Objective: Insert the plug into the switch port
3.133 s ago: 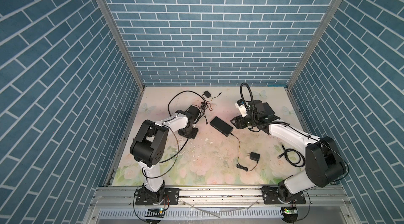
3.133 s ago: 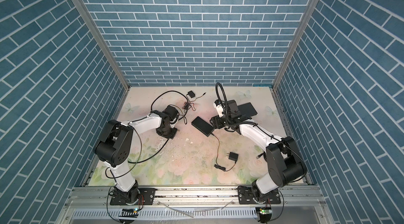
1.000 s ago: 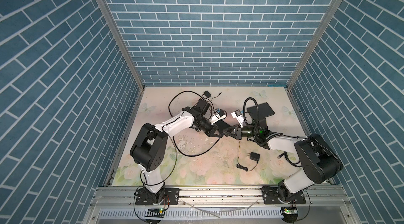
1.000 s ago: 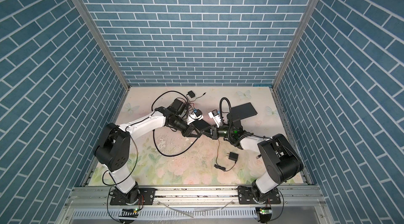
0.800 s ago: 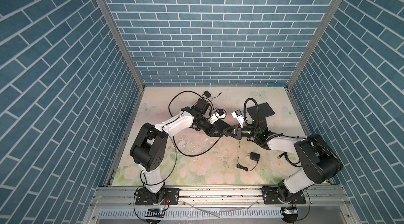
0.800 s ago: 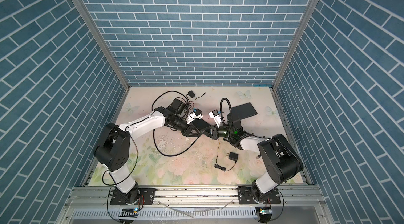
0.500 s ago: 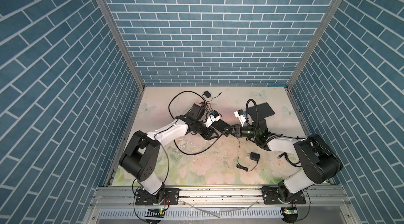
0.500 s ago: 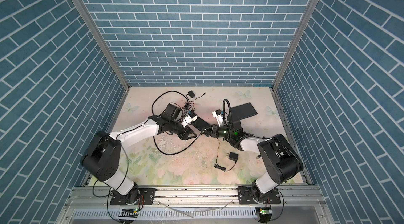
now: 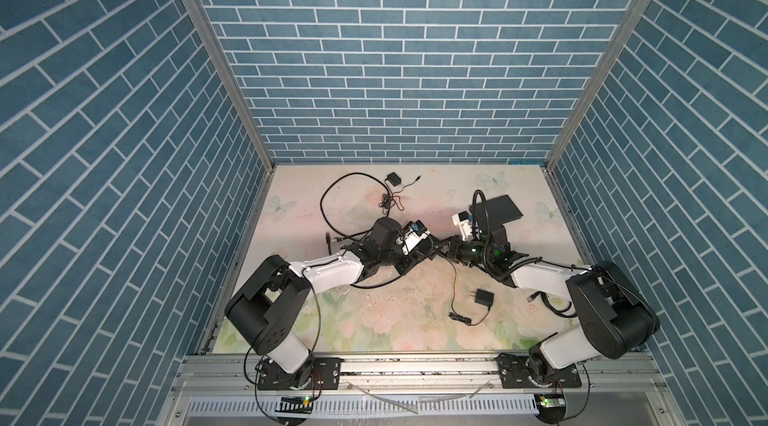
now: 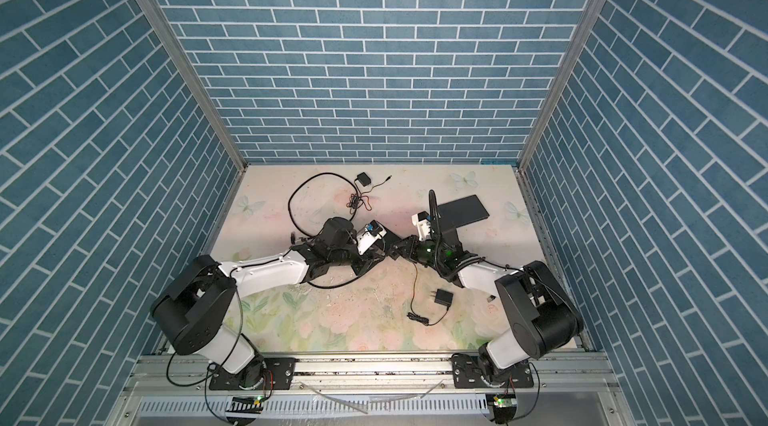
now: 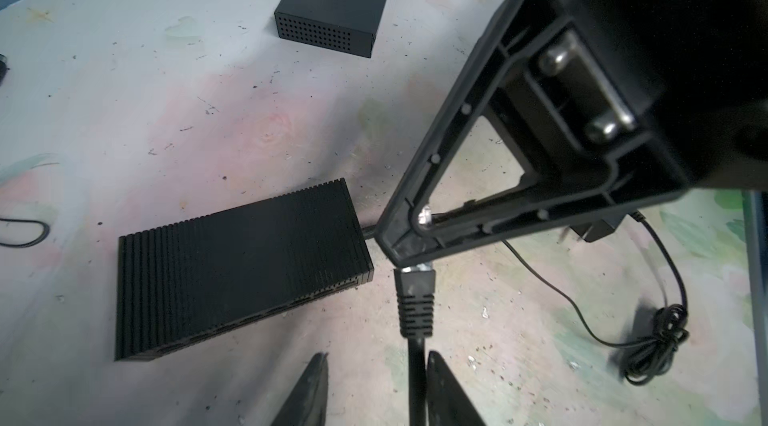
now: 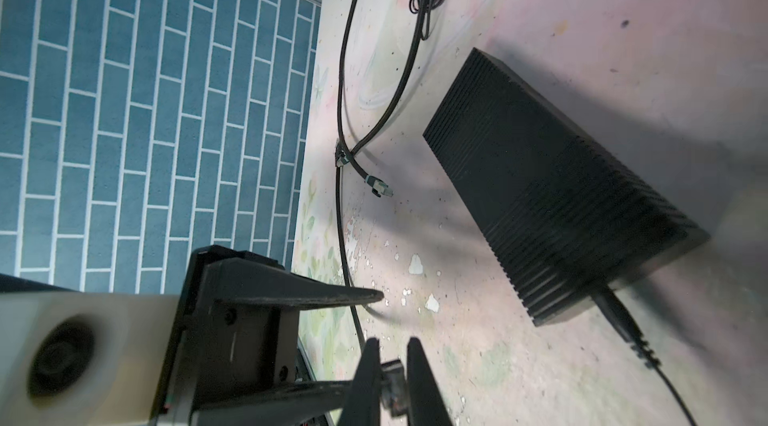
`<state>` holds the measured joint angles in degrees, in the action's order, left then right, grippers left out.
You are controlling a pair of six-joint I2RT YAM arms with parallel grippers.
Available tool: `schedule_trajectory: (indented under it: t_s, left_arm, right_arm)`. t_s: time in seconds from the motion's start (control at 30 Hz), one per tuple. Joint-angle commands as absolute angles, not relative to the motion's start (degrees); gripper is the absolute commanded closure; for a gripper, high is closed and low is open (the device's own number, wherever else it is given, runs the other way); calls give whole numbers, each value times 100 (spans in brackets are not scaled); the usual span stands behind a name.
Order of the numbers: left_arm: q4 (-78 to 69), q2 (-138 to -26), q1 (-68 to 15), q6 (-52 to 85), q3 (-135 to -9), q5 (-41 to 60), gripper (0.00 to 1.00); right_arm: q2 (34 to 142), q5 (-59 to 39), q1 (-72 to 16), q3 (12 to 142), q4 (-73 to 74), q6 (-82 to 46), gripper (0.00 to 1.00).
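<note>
Your left gripper (image 11: 376, 357) has released the plug (image 11: 415, 291) and eased back along the cable (image 11: 417, 378); your right gripper (image 12: 392, 343) has swung in from the back and now pinches it.

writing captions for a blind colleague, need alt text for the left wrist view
The right hand pinches the tip of the plug beside the ribbed black switch, not yet inserted. The left hand stands open, a finger on either side of the cable.

Switch (image 11: 237, 266) at the middle of the surface (image 9: 374, 320)
The plug (image 11: 415, 291) hangs near one corner of the switch, apart from it. A flat box (image 9: 496, 212) lies behind to the right, the front adapter (image 9: 484, 297) nearer the rail, and the rear adapter (image 9: 392, 178) by the back wall.
</note>
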<state>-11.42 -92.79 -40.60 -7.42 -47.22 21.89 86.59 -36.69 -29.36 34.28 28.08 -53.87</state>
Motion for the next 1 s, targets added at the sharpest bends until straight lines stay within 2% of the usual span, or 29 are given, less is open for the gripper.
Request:
schedule_trajectory:
  t_s: [0.0,0.27,0.6,0.73,0.97]
  left_arm:
    - [-1599,-9434,-4100,-692,-4774,2084,62]
    - [-2283,-9590,-4104,-429,-4528,2436,64]
    - [-3325,-9789,-4024,-90,-4167,2605,78]
    - [-4258,-9842,-3861,243,-3796,3019,78]
    - [-4436,-9922,-3841,184,-3746,3311,78]
  right_arm:
    - [8482,-3469,-2962,3574,2680,-5824,90]
    - [8527,-3491,-2971,3565,2847,-6135,90]
    - [8560,-3526,-2993,3481,3046,-6362,90]
    - [8600,-3509,-2983,3428,3119,-6441,90]
    - [8622,-3523,-2988,3370,3254,-6573,90]
